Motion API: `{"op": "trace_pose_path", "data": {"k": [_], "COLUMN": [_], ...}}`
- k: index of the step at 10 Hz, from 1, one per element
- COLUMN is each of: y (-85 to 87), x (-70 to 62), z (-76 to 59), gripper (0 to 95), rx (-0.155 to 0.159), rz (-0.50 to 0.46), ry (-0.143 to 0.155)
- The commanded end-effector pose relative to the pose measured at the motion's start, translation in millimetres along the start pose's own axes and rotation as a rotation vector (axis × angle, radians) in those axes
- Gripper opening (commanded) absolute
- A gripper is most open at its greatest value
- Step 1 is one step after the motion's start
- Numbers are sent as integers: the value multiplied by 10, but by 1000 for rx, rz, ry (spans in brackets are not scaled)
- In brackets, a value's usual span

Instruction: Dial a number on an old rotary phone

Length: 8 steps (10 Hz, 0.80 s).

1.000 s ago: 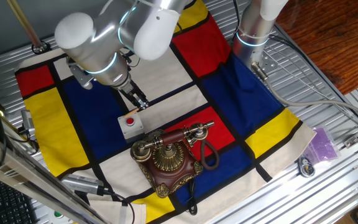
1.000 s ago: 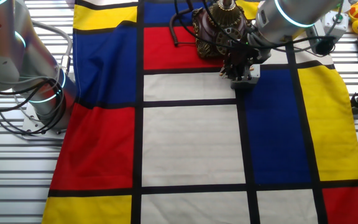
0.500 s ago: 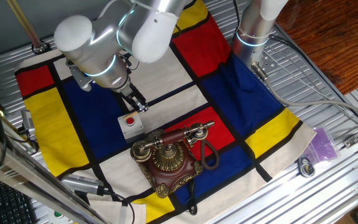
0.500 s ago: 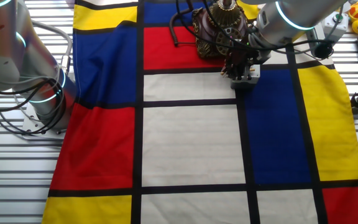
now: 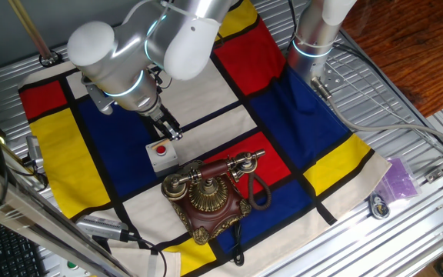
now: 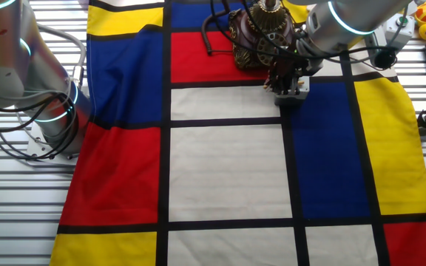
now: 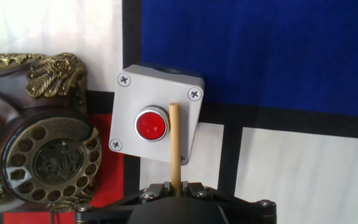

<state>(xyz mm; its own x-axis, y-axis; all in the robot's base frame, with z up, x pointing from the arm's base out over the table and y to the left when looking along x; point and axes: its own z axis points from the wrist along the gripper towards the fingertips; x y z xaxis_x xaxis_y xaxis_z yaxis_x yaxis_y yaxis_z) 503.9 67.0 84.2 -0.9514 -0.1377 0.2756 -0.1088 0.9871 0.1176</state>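
In one fixed view the old rotary phone [image 5: 210, 198] is seen on the checked cloth [image 5: 283, 115] toward 6 o'clock: a dark red-brown square base with brass corner ornaments, a brass dial, a brass-ended handset laid across the cradle and a black cord looping at its 3 o'clock side. The grey box [image 5: 161, 155] with a red button sits just beside it at 10 o'clock, with the gripper [image 5: 169, 129] hanging above the box. In the other fixed view the phone [image 6: 261, 33] lies at 12 o'clock, partly hidden by the arm; a second arm's base [image 6: 50, 118] is shown at 9 o'clock. In the hand view the dial's finger holes [image 7: 55, 155] are made out, at 8 o'clock, and a thin wooden stick [image 7: 174, 146] is seen clamped between the fingers, its tip beside the red button [image 7: 151, 124].
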Motion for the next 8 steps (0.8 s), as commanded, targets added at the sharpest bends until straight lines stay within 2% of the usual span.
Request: {"op": "trace_pose_path", "data": {"k": [1,8], "y": [-1,-6], "x": [-3,-16], "z": [0,14], "gripper": [0,0], "rx": [0,9], "rz": [-3,-5], "ry": [1,-2]}}
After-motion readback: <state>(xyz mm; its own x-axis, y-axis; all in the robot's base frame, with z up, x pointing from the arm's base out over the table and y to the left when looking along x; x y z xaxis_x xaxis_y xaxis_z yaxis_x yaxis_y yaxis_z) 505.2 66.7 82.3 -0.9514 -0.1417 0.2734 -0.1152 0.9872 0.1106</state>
